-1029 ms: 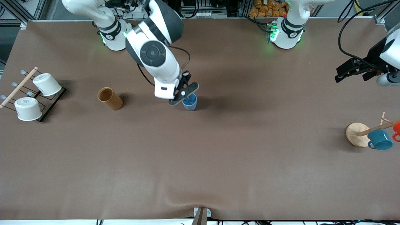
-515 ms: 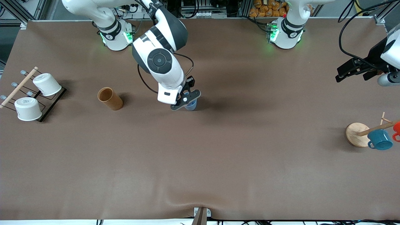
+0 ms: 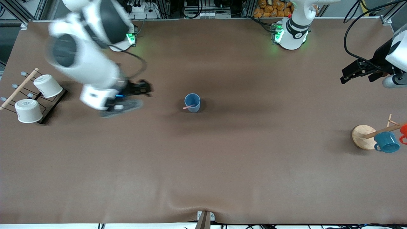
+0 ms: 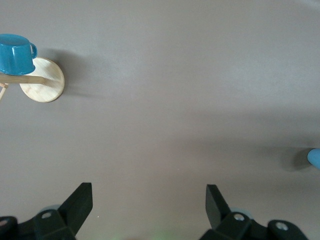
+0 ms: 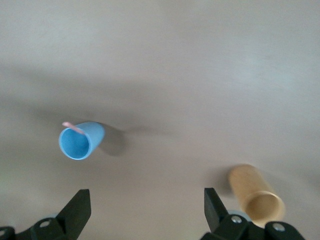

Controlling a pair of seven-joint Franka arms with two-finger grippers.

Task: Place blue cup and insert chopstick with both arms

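The blue cup stands upright at the middle of the table, with the pale-pink chopstick leaning inside it and its tip over the rim. The right wrist view shows the cup and the chopstick's tip. My right gripper is open and empty, in the air over the brown holder toward the right arm's end, well clear of the cup; its jaws stand wide apart. My left gripper is open and empty, waiting at the left arm's end. The cup's edge shows in the left wrist view.
The brown cylindrical holder is hidden under my right gripper in the front view. A rack with two white cups stands at the right arm's end. A wooden mug tree base with a teal mug stands at the left arm's end.
My right gripper has let go of the chopstick, which now stays in the blue cup, and swung away toward the right arm's end. The left arm has not moved.
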